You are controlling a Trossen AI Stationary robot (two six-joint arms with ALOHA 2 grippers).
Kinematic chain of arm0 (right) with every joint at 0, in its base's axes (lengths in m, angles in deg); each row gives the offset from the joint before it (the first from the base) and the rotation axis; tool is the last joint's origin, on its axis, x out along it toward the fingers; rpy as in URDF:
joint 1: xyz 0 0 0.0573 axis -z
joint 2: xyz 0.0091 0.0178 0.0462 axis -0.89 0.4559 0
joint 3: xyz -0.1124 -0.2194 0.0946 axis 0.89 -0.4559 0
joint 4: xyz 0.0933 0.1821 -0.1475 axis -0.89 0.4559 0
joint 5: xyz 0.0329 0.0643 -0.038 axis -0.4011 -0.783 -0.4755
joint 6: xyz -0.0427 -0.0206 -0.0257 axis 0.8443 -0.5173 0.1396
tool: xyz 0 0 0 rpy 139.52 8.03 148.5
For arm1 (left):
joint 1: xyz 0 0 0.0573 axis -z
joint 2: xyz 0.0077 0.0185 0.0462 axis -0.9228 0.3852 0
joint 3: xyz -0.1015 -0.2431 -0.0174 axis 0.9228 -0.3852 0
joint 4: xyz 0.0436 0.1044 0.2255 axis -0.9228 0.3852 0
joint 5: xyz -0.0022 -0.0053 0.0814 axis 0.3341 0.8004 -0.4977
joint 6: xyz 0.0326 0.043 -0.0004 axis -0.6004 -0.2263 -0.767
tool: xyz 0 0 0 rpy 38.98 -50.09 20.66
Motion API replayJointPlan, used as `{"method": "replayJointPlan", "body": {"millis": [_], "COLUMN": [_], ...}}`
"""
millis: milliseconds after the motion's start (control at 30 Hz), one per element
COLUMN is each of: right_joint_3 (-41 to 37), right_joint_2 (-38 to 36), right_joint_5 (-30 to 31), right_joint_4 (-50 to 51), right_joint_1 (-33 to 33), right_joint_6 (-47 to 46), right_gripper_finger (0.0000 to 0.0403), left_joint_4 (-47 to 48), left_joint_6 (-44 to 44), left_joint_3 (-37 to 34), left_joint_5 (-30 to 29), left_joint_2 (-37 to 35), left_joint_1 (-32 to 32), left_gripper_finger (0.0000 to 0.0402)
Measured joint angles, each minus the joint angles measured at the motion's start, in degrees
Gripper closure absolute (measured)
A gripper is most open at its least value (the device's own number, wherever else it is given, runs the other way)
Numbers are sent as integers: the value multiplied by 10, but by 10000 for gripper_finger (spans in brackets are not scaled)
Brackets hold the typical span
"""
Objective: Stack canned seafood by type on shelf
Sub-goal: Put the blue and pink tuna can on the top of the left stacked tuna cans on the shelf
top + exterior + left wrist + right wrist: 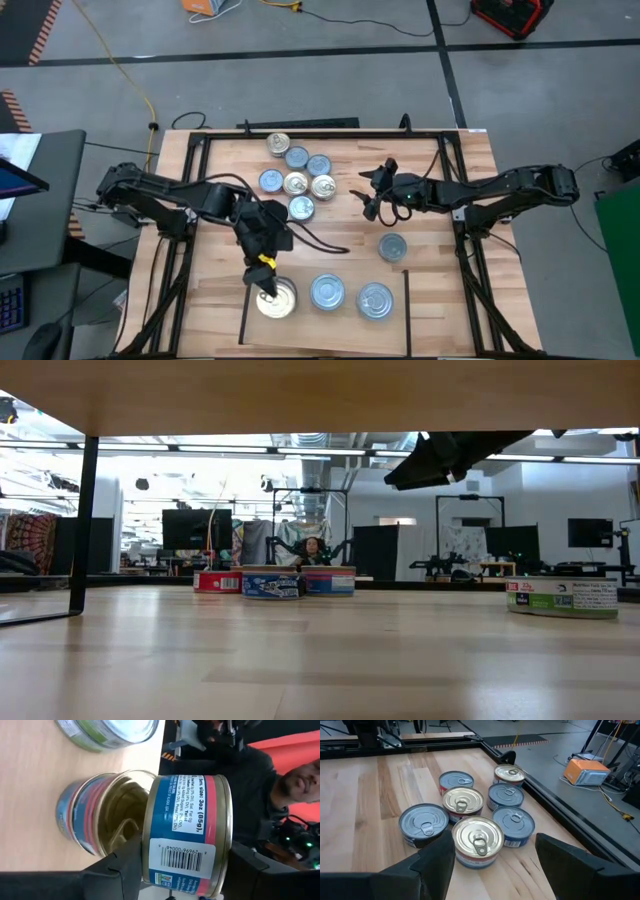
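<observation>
A gold-topped can (185, 835) is clamped in the left hand (268, 283), directly over its matching can (100, 815); next, release squarely. Right hand (377, 196) open.

Three tins (326, 294) in a row on the shelf (390, 330); seven more (298, 172) bunched behind; one tin (392, 246) alone between.

Bare counter (340, 262) runs open between the tin cluster (297, 172) and the shelf (325, 322). One lone tin (392, 246) sits in that gap on the right. Shelf holds three tin spots (327, 293) side by side, little room between. Left claw (268, 284) with its held tin (186, 835) blocks the left spot. Right claw (372, 192) hangs beside the cluster, jaws apart. Black frame (455, 180) rails box in both sides.
</observation>
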Motion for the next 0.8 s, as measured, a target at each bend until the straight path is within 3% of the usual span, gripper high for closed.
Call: {"method": "replayJointPlan", "body": {"millis": [467, 800], "right_joint_3": [0, 0], "right_joint_2": [0, 0], "right_joint_5": [-1, -1], "right_joint_4": [-3, -3], "right_joint_1": [0, 0], "right_joint_6": [-6, -11], "right_gripper_finger": [101, 101], "left_joint_4": [2, 14], "left_joint_6": [-29, -63], "left_joint_3": [-7, -9], "left_joint_5": [-17, -63], "left_joint_2": [-1, 1], "left_joint_1": [-8, -13], "left_gripper_finger": [188, 142]}}
